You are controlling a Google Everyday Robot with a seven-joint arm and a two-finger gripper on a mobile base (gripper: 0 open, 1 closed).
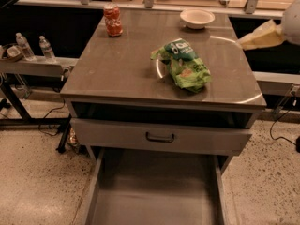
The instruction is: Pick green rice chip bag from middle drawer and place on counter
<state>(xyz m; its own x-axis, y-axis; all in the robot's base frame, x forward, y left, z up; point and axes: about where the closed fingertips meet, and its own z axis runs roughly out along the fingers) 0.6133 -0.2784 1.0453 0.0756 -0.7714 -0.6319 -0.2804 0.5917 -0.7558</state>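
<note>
The green rice chip bag (183,65) lies crinkled on the counter (117,69), right of its middle, dark green end toward the back, on a thin white ring. My gripper (260,34) hangs in the air at the right edge of the view, past the counter's right side, apart from the bag and holding nothing. The middle drawer (154,196) stands pulled out at the bottom, and its flat grey floor is bare.
A red soda can (113,19) stands at the counter's back left and a white bowl (197,18) at the back right. A grey drawer front with a dark handle (159,137) sits above the open drawer. A side shelf (33,65) on the left bears water bottles (22,45).
</note>
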